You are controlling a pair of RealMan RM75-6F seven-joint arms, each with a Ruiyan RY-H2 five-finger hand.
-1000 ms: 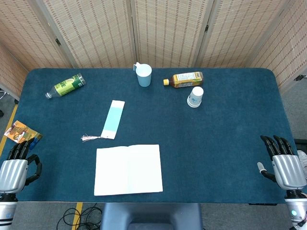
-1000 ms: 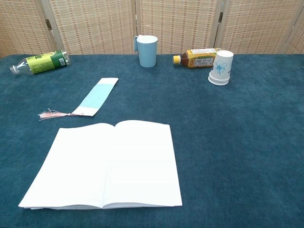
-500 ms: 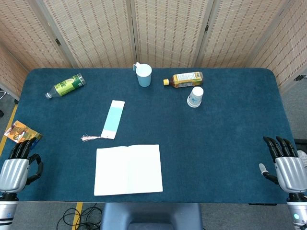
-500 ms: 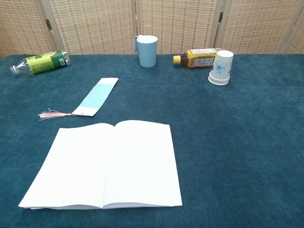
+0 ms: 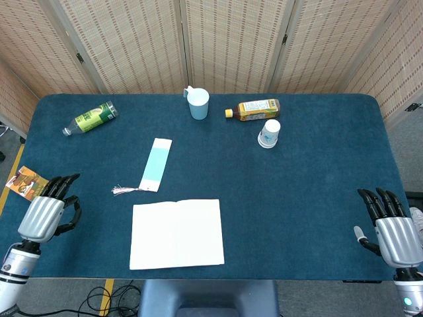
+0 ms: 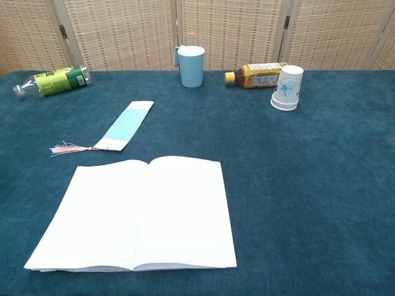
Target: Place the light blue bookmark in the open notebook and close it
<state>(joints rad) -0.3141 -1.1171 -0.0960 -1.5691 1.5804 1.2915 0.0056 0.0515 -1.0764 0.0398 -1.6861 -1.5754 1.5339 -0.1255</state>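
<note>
Blue table (image 5: pixel 317 172) holds bookmark (image 5: pixel 156 164) beside notebook (image 5: pixel 176 233).

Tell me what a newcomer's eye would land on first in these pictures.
Likely the open notebook, bright white on the dark blue table near the front edge. Next, the light blue bookmark with its pink tassel lies just behind it to the left. Along the back stand a blue mug and an upturned paper cup, with two bottles lying on their sides.
</note>
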